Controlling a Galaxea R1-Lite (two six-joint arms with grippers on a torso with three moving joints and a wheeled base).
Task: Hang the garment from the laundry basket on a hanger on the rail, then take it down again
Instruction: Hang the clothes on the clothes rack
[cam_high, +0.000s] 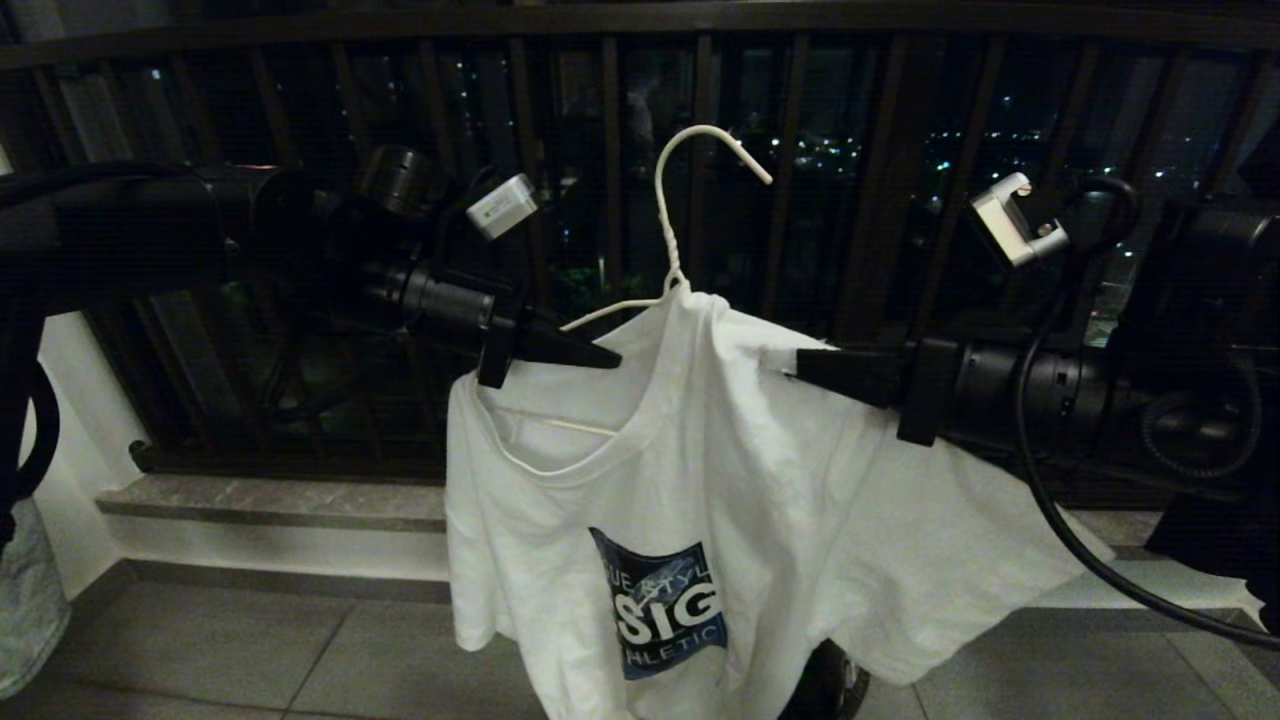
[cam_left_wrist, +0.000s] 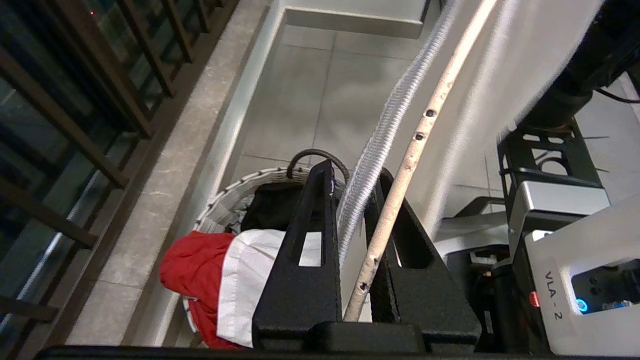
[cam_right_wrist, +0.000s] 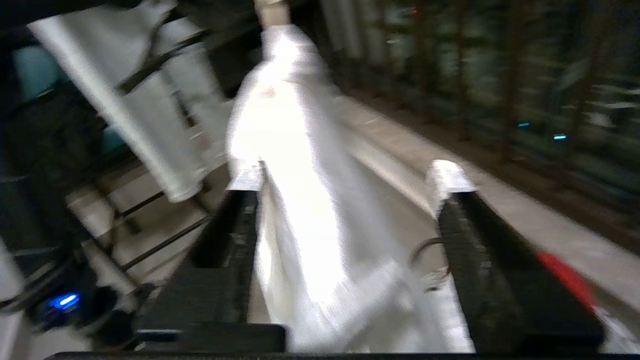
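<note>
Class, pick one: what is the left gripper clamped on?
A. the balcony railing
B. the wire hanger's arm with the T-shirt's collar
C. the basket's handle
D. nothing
B: the left gripper is shut on the hanger and the T-shirt collar beside it.

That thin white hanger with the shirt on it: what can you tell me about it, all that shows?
The hanger is thin white wire with a twisted neck and an open hook on top, hooked on nothing in view. It stands roughly upright before the dark balcony railing. The T-shirt is draped over it, bunched at the neck, one bare wire shoulder poking out. The left pincer is shut on that wire; up close its coating looks chipped. The right pincer, open, sits at the shirt's other shoulder.
</note>
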